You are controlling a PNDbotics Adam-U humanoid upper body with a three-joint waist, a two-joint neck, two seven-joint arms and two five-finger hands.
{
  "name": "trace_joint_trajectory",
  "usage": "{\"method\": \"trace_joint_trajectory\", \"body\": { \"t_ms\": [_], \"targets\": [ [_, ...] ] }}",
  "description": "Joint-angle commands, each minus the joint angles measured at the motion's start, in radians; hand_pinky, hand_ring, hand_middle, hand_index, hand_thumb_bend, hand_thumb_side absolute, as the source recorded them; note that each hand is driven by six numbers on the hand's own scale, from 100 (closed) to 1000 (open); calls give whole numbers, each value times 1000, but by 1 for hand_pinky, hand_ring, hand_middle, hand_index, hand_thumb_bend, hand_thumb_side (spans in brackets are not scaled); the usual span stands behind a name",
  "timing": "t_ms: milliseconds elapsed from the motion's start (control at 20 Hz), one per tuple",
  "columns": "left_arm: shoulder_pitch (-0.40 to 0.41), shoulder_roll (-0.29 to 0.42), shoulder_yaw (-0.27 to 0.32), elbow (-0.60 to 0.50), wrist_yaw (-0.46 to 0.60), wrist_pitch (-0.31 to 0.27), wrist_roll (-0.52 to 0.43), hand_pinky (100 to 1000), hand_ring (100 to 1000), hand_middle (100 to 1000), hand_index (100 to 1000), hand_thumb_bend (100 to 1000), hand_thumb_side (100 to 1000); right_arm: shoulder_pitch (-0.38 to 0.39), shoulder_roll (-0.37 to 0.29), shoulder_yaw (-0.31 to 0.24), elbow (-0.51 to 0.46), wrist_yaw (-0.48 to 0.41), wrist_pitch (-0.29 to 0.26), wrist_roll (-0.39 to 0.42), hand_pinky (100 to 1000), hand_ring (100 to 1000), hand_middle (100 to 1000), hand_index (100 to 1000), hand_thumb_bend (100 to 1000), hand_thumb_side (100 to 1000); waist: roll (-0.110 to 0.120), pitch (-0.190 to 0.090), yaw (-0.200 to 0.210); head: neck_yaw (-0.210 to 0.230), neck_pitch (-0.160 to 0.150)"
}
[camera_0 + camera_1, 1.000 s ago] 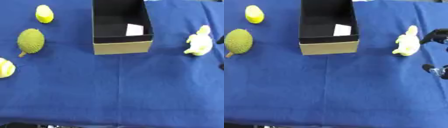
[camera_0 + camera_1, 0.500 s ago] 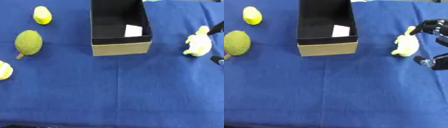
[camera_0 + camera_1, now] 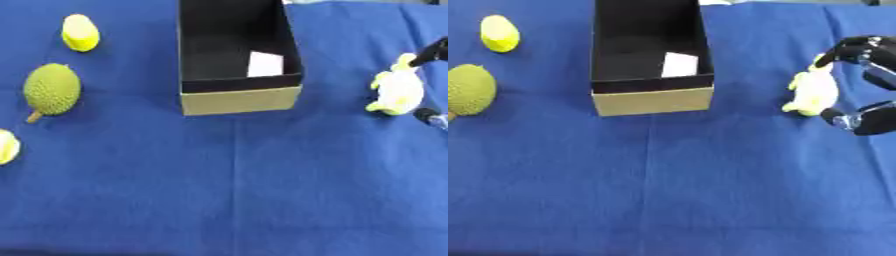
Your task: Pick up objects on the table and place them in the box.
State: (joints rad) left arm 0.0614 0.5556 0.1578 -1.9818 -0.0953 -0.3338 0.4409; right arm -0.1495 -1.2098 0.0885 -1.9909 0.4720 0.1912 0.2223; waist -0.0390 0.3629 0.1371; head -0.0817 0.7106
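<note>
A pale yellow lumpy toy lies on the blue cloth at the right. My right hand reaches in from the right edge, its fingers curved above the toy and its thumb below, close around it and not closed on it. The open cardboard box stands at the top centre, black inside, with a white card on its floor. At the left lie a small yellow fruit, a green spiky fruit and a pale yellow piece cut by the edge. My left hand is out of sight.
The blue cloth covers the whole table, with a faint crease running down the middle. The near half of the cloth carries nothing.
My right hand has come in from the right edge and spread its fingers and thumb around the yellow toy. The camera has drifted a little; the objects lie where they were.
</note>
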Motion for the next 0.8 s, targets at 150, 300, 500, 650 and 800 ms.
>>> {"method": "trace_joint_trajectory", "body": {
  "t_ms": [150, 300, 500, 650, 800],
  "targets": [
    [-3, 26, 4, -18, 6, -2, -4, 797, 545, 550, 808, 100, 616, -12, -21, -7, -9, 10, 12, 7, 859, 885, 798, 834, 416, 156, 3, -14, 2, -4, -17],
    [-8, 20, 0, -18, 7, -2, -7, 797, 544, 550, 808, 100, 616, -18, -10, 2, -9, 33, 28, 27, 860, 885, 798, 834, 415, 159, 10, 4, 11, -13, -27],
    [-10, 14, -2, -18, 7, -2, -10, 797, 543, 550, 808, 100, 616, -29, 2, 2, -7, 71, 64, 45, 862, 885, 800, 835, 416, 173, 17, 19, 21, -21, -39],
    [-11, 9, -4, -18, 7, -3, -11, 797, 542, 549, 808, 100, 616, -39, 11, 0, 6, 101, 84, 56, 863, 885, 800, 836, 416, 177, 22, 30, 27, -26, -46],
    [-13, 4, -6, -18, 8, -3, -13, 797, 542, 549, 808, 100, 617, -53, 18, 1, 28, 121, 89, 56, 866, 885, 803, 836, 416, 192, 25, 40, 31, -30, -53]
  ]
}}
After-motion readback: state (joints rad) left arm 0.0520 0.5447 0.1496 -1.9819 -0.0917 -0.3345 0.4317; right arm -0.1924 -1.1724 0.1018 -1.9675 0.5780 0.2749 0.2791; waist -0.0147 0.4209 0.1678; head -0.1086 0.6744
